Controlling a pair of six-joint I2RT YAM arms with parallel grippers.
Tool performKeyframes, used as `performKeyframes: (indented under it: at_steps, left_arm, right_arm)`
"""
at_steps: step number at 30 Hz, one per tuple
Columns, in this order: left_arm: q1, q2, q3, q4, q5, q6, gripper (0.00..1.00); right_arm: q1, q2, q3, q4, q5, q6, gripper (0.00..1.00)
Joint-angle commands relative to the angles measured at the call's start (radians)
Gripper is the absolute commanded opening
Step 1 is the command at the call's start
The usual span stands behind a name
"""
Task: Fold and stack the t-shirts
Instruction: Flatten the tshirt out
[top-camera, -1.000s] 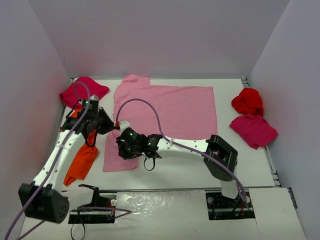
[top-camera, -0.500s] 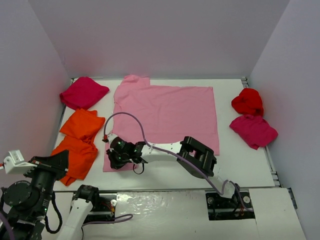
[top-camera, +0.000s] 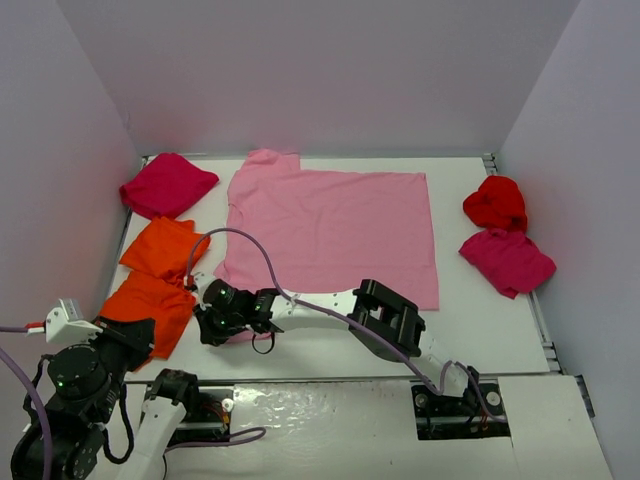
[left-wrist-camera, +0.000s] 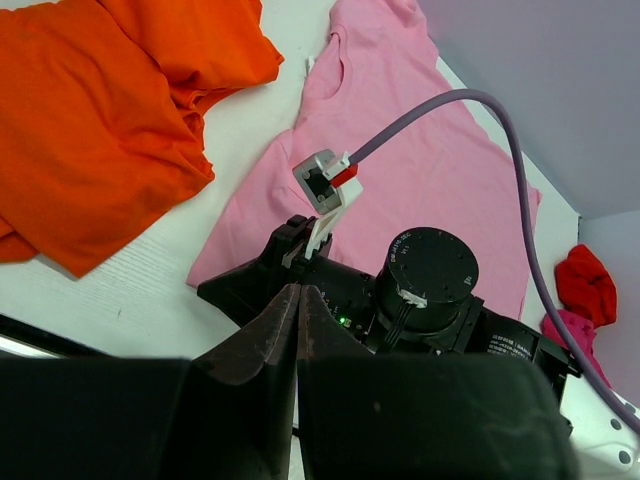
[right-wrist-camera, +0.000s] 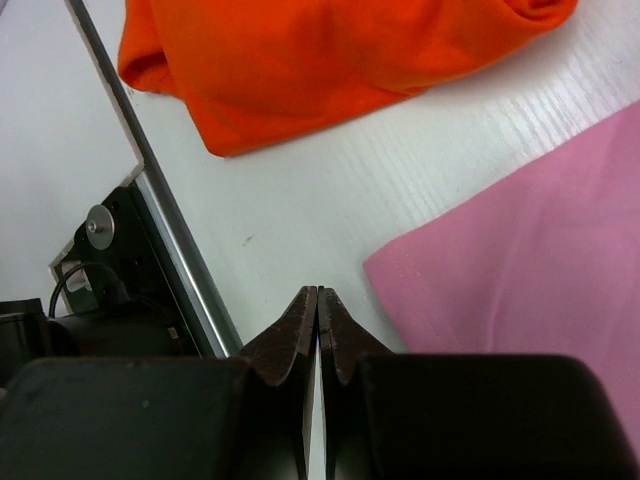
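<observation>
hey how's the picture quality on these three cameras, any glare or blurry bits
Top external view: soft, even light, glare only on the shiny strip by the arm bases. Left wrist view: the left gripper is dark and soft up close, the orange t-shirt sharp. Right wrist view: the right gripper dark too, the table grain and pink t-shirt hem crisp.
</observation>
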Motion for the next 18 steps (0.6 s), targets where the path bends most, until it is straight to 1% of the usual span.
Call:
performKeyframes:
  at_steps: [1, 7, 18]
  left_arm:
    - [0.000, 0.036, 0.022, 0.027, 0.004, 0.019, 0.00]
    - [0.000, 0.054, 0.019, 0.021, 0.011, 0.036, 0.00]
    - [0.002, 0.079, 0.003, 0.034, 0.033, 0.060, 0.00]
  right_arm:
    - [0.010, -0.032, 0.085, 0.012, 0.001, -0.036, 0.00]
    - [0.005, 0.012, 0.093, -0.001, 0.028, -0.065, 0.00]
    - [-0.012, 0.038, 0.089, -0.014, 0.091, -0.097, 0.00]
